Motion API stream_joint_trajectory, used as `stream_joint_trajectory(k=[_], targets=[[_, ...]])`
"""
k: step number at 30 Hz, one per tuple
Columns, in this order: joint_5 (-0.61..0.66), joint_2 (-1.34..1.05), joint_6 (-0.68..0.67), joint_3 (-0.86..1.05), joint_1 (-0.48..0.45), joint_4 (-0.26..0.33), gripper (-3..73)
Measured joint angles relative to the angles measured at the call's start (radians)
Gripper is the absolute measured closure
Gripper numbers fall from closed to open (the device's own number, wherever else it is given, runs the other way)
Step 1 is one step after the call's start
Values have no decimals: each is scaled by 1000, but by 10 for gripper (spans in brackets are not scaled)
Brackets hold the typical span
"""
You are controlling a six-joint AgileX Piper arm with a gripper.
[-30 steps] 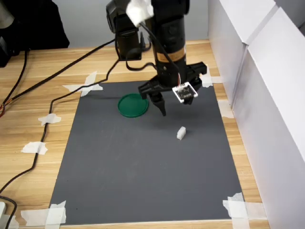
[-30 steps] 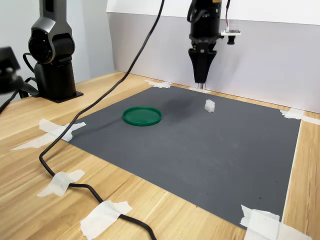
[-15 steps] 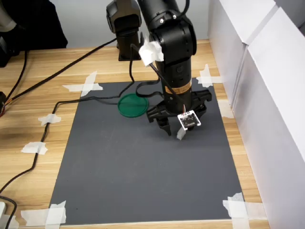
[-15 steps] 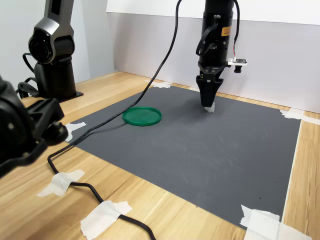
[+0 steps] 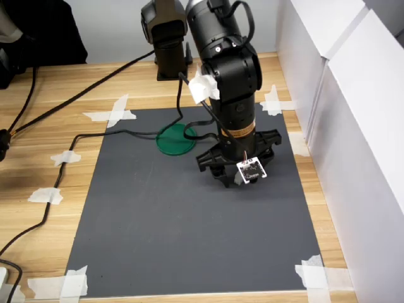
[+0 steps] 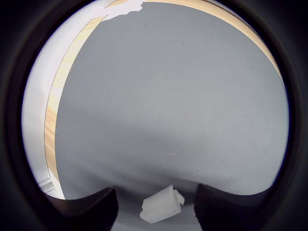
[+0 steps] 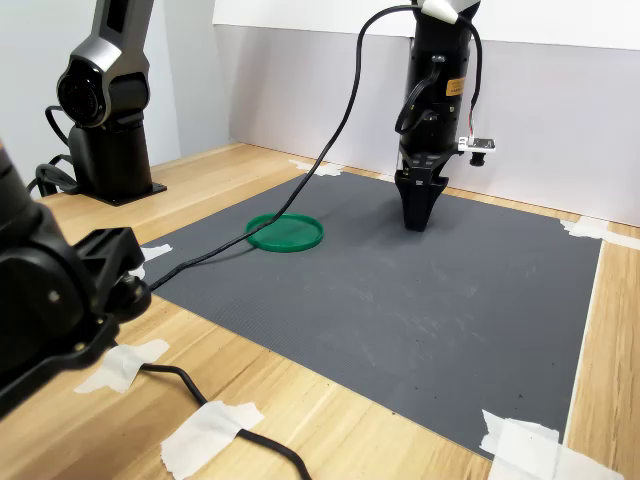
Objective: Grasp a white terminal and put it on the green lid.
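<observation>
Grasp step: gripper [image 6: 155,204] spread open, down on the mat [image 6: 168,96], straddling terminal [image 6: 161,205], holding nothing. Next: close, lift, carry to lid [image 5: 176,138].

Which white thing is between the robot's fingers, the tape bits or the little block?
The white terminal. It sits on the dark mat; the tape pieces sit at its edges.
</observation>
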Motion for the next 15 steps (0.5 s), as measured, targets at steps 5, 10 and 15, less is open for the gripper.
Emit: stream_joint_trajectory(k=[5,10,15], targets=[[-7,0,0,-2,0,0,234],[-7,0,0,-3,0,0,451],[8,-20,-6,-3,0,-7,448]])
